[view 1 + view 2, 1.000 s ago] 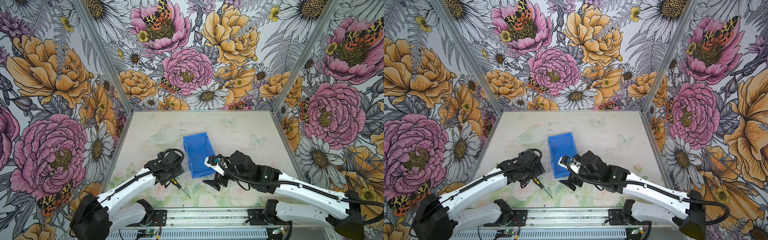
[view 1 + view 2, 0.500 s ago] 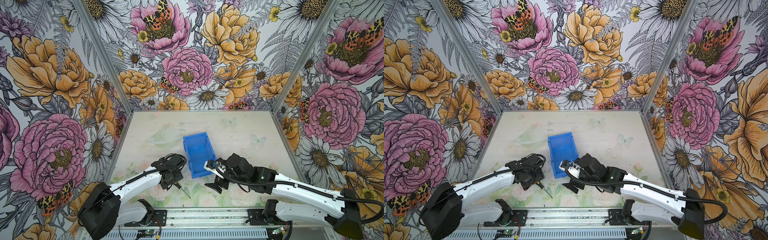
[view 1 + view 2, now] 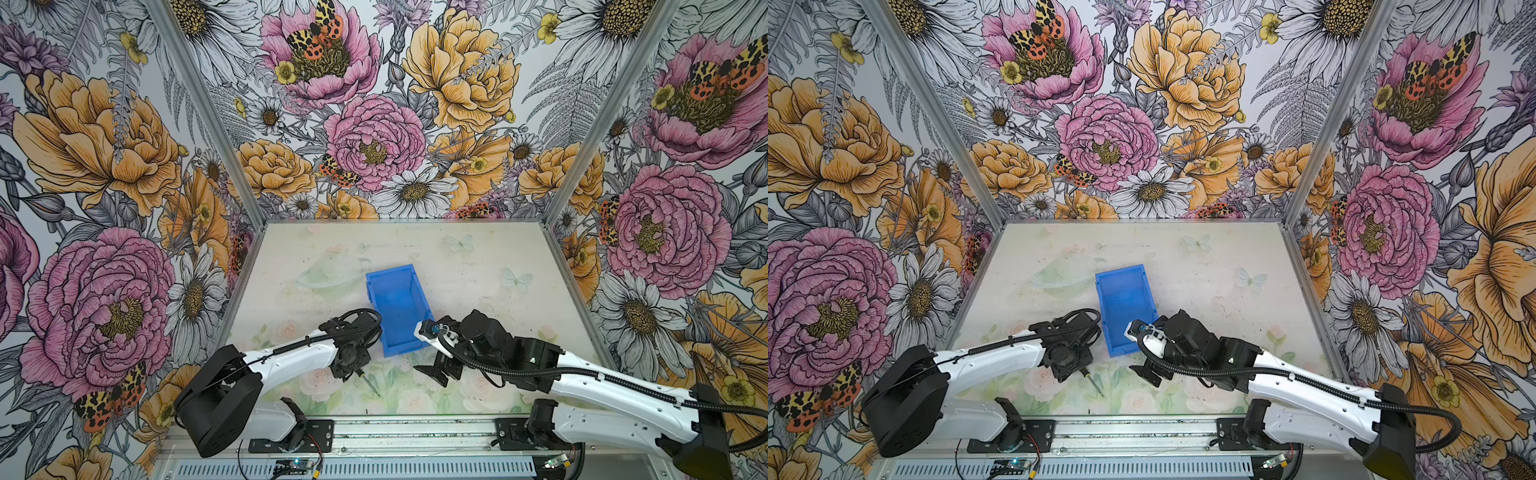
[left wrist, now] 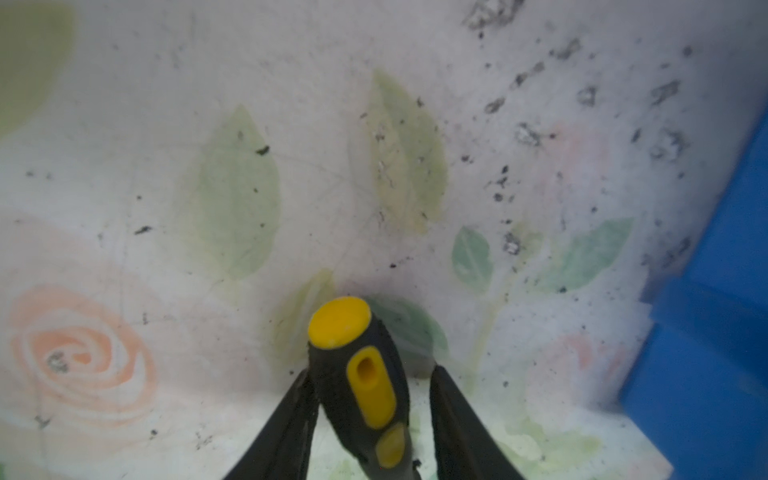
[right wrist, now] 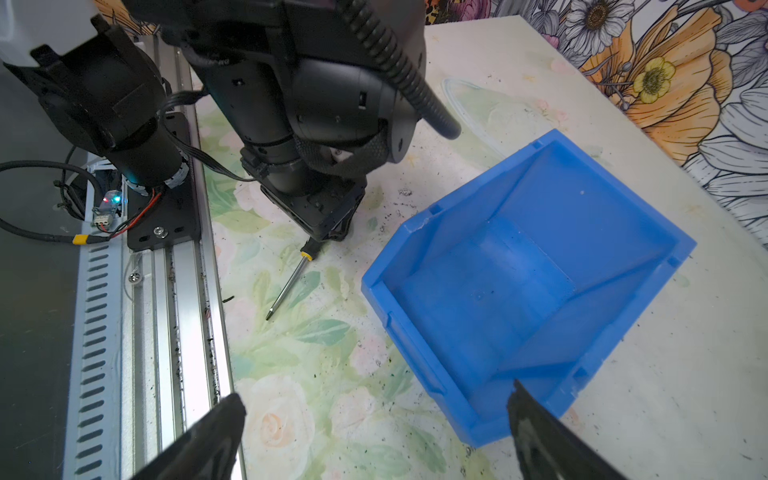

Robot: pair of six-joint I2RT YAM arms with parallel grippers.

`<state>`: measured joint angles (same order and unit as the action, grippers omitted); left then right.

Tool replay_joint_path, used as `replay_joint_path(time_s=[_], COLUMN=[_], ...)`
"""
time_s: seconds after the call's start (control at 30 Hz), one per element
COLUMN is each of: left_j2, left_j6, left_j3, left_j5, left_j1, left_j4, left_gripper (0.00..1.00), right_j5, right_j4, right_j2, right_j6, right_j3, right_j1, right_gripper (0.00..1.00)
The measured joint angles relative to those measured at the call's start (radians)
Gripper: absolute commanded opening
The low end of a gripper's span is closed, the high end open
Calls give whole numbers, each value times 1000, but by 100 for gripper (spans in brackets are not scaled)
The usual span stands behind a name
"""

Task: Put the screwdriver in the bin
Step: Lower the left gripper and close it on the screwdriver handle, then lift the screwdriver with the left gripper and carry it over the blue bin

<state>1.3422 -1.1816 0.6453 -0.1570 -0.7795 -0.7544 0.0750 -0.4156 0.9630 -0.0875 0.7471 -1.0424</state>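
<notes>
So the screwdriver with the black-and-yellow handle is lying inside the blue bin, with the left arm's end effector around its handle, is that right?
Not inside: the screwdriver lies on the table beside the blue bin, as the right wrist view shows. The left end effector is indeed around its handle.

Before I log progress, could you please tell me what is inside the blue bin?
Nothing shows inside the bin: only bare blue floor and walls. A finger of the right gripper hides a small bit near one corner.
</notes>
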Motion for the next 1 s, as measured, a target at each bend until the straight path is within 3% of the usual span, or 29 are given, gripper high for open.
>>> replay_joint_path(time_s=[0.33, 0.67, 1.0], left_j2=[-35, -159, -273], left_j6=[-25, -2, 100], left_j3=[-22, -12, 159], left_j5=[-11, -64, -114], left_j1=[-12, -9, 41], left_j4=[14, -17, -89], left_gripper=[6, 1, 0], right_j5=[-30, -69, -103], right_j4=[0, 0, 1], right_j2=[-21, -66, -89], right_j6=[18, 36, 100], right_j3=[-5, -6, -29], right_j1=[0, 1, 59], right_gripper=[100, 99, 99])
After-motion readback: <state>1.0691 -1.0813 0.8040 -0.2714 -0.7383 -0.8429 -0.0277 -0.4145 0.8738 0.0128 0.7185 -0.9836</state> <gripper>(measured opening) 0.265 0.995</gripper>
